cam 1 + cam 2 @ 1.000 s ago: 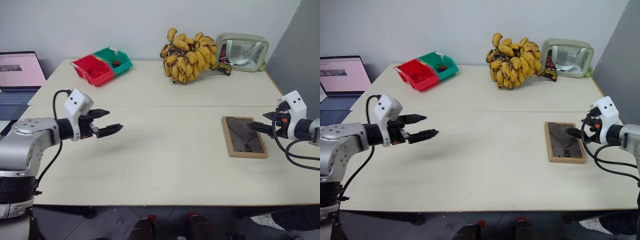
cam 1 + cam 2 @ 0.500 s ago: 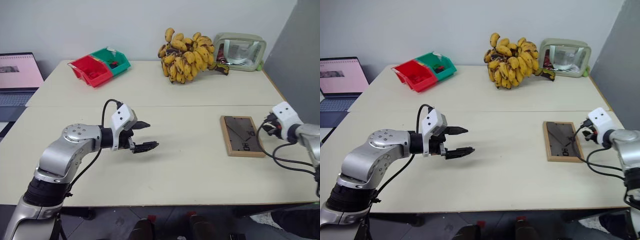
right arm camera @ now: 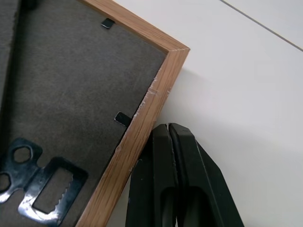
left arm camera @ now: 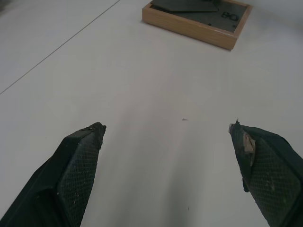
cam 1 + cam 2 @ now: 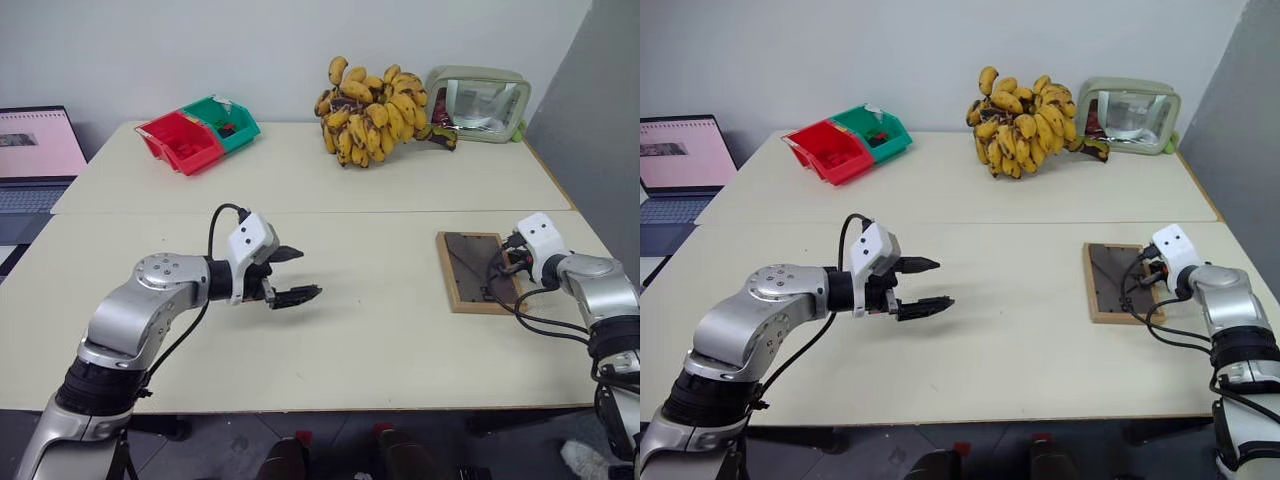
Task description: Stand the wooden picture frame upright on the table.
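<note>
The left gripper (image 5: 292, 274) has swung in from the counter's (image 5: 330, 180) left side toward its middle, its elbow now bent, with most of that travel finished early on. The right gripper (image 3: 166, 135) has dropped to the counter surface and closed its fingers together, tips now pressed against the outer light-wood edge of the wooden picture frame (image 5: 472, 270), which has shifted slightly leftward.

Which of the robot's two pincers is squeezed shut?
The right pincer, fingers pressed together beside the frame. The left pincer is spread wide over the table.
</note>
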Robot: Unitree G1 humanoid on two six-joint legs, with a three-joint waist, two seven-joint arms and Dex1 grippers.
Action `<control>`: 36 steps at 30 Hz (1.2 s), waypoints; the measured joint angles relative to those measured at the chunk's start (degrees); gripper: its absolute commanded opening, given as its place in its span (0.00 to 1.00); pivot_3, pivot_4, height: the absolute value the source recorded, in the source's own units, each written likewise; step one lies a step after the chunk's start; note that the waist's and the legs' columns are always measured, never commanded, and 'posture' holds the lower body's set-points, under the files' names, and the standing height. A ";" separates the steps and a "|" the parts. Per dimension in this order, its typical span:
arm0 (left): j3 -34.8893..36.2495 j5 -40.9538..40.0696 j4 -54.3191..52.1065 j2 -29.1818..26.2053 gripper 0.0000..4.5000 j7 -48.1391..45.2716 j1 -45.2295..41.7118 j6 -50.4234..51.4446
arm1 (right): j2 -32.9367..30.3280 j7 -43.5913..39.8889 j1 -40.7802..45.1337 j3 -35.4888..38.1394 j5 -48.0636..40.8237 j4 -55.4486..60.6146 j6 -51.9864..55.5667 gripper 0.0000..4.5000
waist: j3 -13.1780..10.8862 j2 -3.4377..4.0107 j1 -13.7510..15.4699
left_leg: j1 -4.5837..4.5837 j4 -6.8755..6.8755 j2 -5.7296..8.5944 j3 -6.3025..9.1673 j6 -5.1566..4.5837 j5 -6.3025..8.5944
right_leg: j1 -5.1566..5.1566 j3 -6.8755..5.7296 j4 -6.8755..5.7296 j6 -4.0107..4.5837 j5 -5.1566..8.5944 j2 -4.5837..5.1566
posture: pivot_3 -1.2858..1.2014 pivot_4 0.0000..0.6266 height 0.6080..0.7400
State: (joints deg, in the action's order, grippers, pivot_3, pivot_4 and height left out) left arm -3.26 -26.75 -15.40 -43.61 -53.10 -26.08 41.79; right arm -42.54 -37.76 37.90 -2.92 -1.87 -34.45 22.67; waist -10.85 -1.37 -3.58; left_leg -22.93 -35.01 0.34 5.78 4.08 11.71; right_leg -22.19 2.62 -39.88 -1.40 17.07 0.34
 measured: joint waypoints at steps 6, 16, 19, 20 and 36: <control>4.48 -1.19 -1.60 -1.33 1.00 1.72 3.70 2.30 | 4.71 -1.27 -6.29 2.23 -4.99 14.95 8.53 0.01 | 0.00 0.00 -0.17 | 0.02 -0.01 -0.04 0.08 0.00 0.00 | 0.00 -0.02 -0.06 0.00 0.00 -0.05 | 0.52 0.24 1.00; 8.94 -6.37 -8.66 -6.35 1.00 1.17 10.72 8.67 | 15.04 2.09 -8.40 0.86 -9.70 31.97 23.59 0.01 | 0.00 0.01 0.22 | -0.04 0.00 -0.11 0.21 0.00 0.00 | -0.03 -0.09 -0.04 0.02 0.02 -0.01 | 0.52 0.24 1.00; 10.51 -7.73 -10.57 -7.55 1.00 1.19 13.57 9.67 | 13.40 1.28 -10.29 0.37 -10.44 36.44 25.74 0.01 | 0.00 0.01 0.40 | -0.05 0.00 -0.13 0.22 0.00 0.00 | -0.01 -0.10 -0.02 0.01 0.02 0.07 | 0.52 0.24 1.00; 10.81 -7.90 -10.80 -7.81 1.00 1.25 14.19 9.96 | 13.16 1.08 -10.66 0.33 -10.61 37.13 26.31 0.01 | 0.00 0.01 0.44 | -0.05 -0.01 -0.11 0.22 0.00 0.00 | 0.00 -0.11 -0.02 0.01 0.02 0.07 | 0.52 0.24 1.00; 17.08 -12.31 -14.04 -11.05 1.00 3.65 18.27 12.79 | 15.32 -2.02 -11.45 -7.40 -14.69 45.60 31.80 0.01 | 0.00 0.01 0.18 | 0.01 0.01 -0.12 0.22 0.00 0.00 | -0.02 -0.12 -0.03 0.02 0.07 -0.10 | 0.52 0.24 1.00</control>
State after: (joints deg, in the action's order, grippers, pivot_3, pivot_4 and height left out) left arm 13.81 -39.06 -29.43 -54.66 -49.45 -7.81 54.58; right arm -27.22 -39.78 26.45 -10.32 -16.56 11.15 54.46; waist -10.86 -1.36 -3.40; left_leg -22.92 -35.00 0.22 6.00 4.08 11.71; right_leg -22.21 2.51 -39.91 -1.38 17.13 0.24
